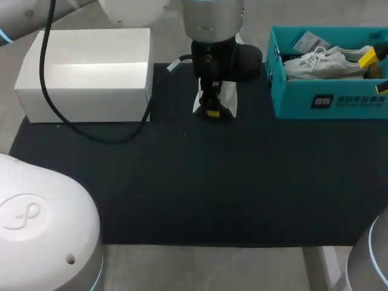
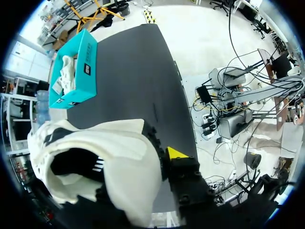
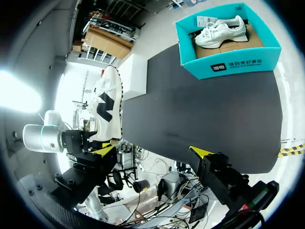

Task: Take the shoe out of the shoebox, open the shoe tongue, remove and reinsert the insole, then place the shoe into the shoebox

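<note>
While the left gripper (image 1: 212, 113) clamps the white shoe (image 2: 126, 162) near the desk's (image 1: 212, 200) far edge, the right gripper (image 3: 153, 150) hangs open near the teal box (image 1: 327, 100), seemingly free to open it

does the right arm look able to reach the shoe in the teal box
Probably yes: the right gripper is open and empty and the teal box lidless, with nothing covering the shoe inside.

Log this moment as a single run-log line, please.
left gripper: shut on shoe, outside shoebox | right gripper: open, empty | shoebox: other shoe inside
</note>
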Controlling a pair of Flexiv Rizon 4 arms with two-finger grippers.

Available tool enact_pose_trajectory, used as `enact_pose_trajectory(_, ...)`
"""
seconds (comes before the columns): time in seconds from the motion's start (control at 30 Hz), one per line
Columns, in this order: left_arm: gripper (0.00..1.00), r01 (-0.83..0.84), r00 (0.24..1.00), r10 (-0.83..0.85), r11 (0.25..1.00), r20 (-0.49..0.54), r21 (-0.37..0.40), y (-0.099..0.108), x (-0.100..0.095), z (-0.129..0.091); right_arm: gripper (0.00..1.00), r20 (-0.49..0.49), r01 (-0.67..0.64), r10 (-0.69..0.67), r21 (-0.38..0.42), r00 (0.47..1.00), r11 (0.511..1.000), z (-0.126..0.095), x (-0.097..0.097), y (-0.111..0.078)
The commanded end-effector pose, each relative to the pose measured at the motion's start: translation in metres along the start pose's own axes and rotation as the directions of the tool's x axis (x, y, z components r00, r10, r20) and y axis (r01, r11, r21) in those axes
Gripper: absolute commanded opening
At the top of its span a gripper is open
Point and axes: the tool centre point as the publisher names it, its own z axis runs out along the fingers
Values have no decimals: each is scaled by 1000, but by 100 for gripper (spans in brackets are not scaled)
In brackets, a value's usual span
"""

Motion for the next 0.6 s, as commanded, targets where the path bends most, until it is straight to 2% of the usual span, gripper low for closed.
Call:
enact_pose_trajectory(0.03,0,-3,1000,3,1000,1,2,6,-1,-4,100,2,-1,1,1,1000,1000,0,0,1)
enact_pose_trajectory(0.2,0,-23,1000,23,1000,7,-6,41,-11,-13,100,2,-1,1,1,1000,1000,0,0,1)
enact_pose_trajectory(0.3,0,-26,1000,25,1000,-18,-12,65,-24,-11,100,2,-1,1,1,1000,1000,0,0,1)
enact_pose_trajectory(0.47,0,-43,998,45,998,-48,43,98,-44,-11,100,2,-1,1,1,1000,1000,0,0,1)
enact_pose_trajectory(0.6,0,-13,999,15,999,-46,34,131,-65,-8,100,2,-1,1,1,1000,1000,0,0,1)
